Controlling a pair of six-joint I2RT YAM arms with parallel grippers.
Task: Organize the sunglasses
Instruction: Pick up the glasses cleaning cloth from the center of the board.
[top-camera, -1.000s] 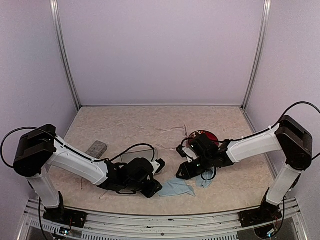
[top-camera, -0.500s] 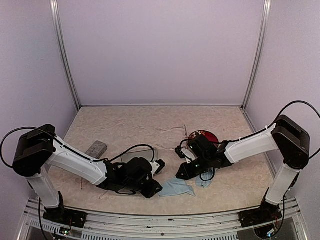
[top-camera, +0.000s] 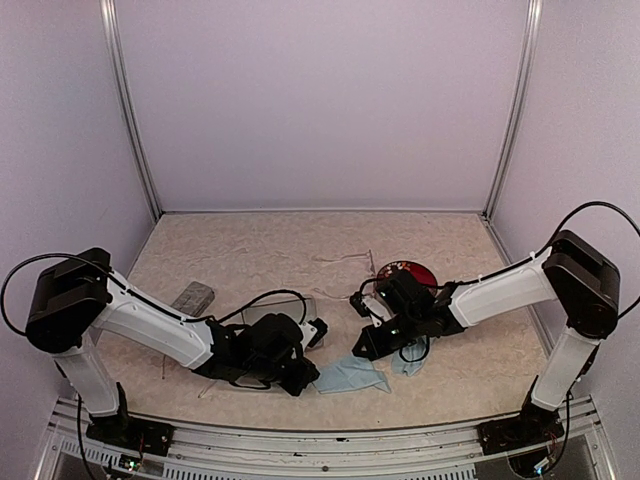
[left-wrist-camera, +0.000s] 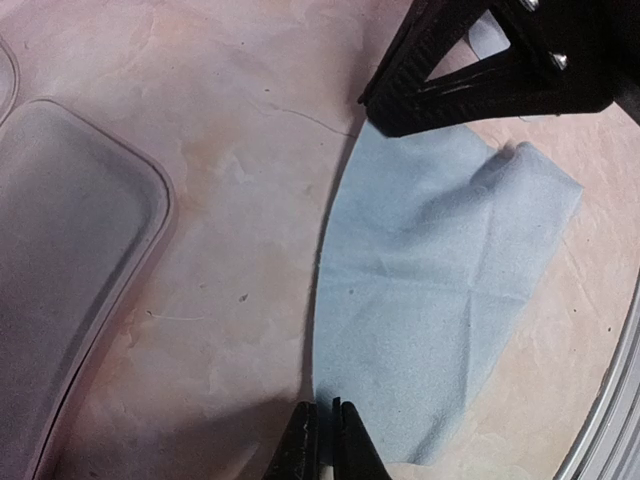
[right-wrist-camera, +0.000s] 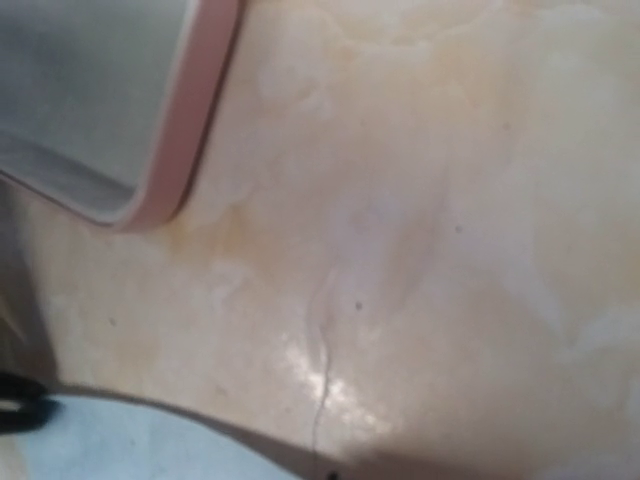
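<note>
Beige mottled tabletop (top-camera: 250, 250), front edge: our left gripper (left-wrist-camera: 322, 448) pinches the edge of a light-blue fabric cloth (left-wrist-camera: 430, 300), our right gripper (top-camera: 363, 352) pressed together beyond it, a translucent grey case (left-wrist-camera: 70, 260) beside.

Pale lilac walls (top-camera: 320, 100) are enclosing a beige marbled tabletop (top-camera: 260, 250) on 3 sides; metal posts (top-camera: 133, 120) are standing at far L & R corners (light's falling soft).

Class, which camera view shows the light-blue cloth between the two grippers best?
The left wrist view: the light-blue cloth lies large, its creases and folded corner clear. The top external view shows it small and far off. The right wrist view catches only a blurred pale-blue sliver, perhaps cloth.
</note>
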